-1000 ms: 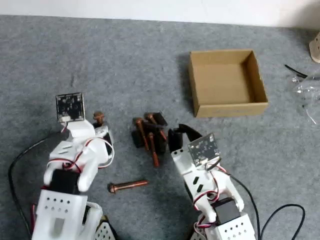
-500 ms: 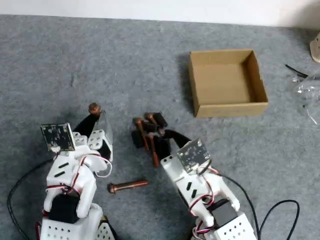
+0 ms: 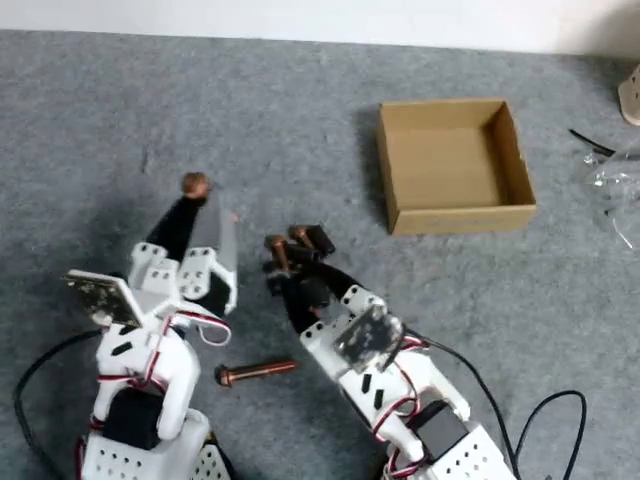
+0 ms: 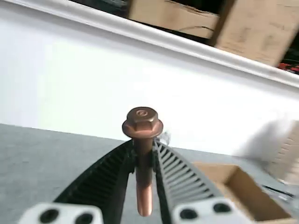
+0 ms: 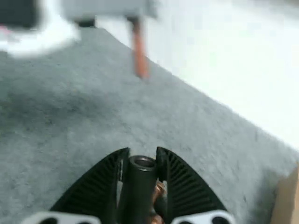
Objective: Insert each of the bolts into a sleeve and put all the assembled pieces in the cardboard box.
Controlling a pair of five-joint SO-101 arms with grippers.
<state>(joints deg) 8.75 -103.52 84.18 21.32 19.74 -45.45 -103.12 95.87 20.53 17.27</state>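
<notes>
Holding tight, the left gripper [image 4: 142,145] has its two black ribbed fingers clamped on a copper-coloured metal bolt [image 4: 144,177]. The bolt stands upright with its six-sided head on top. In the high view this gripper is in the left middle of the frame.

The right gripper [image 5: 141,163] is squeezed shut on a short black tube sleeve [image 5: 139,184], with the open end up. It is just below the middle of the high view. It is right at the lower edge of a small pile of bolts and black sleeves [image 3: 300,243], which touch each other.

One more long copper bolt [image 3: 257,371] lies flat by itself, lower down between the two white arms. The open brown cardboard box [image 3: 455,215] rests in the upper right, well apart from both grippers.

Everything sits on a grey fuzzy carpet [image 3: 120,110]. A white wall [image 3: 300,15] runs along the top. At the right edge lie some clear plastic bits and a thin black wire [image 3: 605,165]. Black cables [image 3: 545,425] curl near the bottom.
</notes>
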